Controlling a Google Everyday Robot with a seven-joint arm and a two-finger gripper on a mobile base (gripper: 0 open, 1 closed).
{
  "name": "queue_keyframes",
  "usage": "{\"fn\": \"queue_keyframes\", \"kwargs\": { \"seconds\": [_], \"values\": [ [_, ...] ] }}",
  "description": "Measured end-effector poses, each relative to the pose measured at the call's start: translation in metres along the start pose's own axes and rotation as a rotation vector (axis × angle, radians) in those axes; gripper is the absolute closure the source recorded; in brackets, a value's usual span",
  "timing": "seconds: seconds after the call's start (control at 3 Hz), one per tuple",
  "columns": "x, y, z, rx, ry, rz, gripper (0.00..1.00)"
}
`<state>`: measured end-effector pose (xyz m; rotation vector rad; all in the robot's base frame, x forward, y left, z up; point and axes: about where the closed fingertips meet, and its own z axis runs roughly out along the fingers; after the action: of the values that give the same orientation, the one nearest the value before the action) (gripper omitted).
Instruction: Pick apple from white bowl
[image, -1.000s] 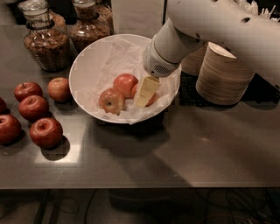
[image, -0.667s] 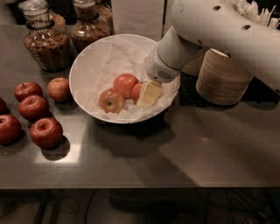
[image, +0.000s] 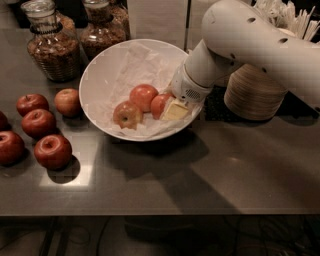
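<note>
The wide white bowl (image: 100, 75) with crumpled white paper stands at the middle of the dark table. Three apples lie in it. An orange-red apple (image: 159, 105) lies at the right, partly hidden by my gripper (image: 175, 110). The gripper reaches down into the bowl from the right and rests against this apple's right side. A second orange-red apple (image: 144, 96) touches it on the left. A yellow-patched apple with a dark stem pit (image: 127, 114) lies in front.
Several darker red apples (image: 52, 151) lie on the table left of the bowl. Two glass jars (image: 52, 47) stand at the back left. A stack of beige bowls (image: 252, 92) stands right of the white bowl, under my arm.
The gripper has shifted a little to the right and toward the bowl's near rim. More of the right-hand apple shows now. The apples have barely moved.
</note>
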<state>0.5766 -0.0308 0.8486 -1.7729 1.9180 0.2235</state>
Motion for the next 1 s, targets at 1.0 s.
{"fn": "queue_keyframes", "kwargs": {
  "seconds": [1.0],
  "values": [
    [0.0054, 0.003, -0.0003, -0.004, -0.007, 0.005, 1.0]
  ]
}}
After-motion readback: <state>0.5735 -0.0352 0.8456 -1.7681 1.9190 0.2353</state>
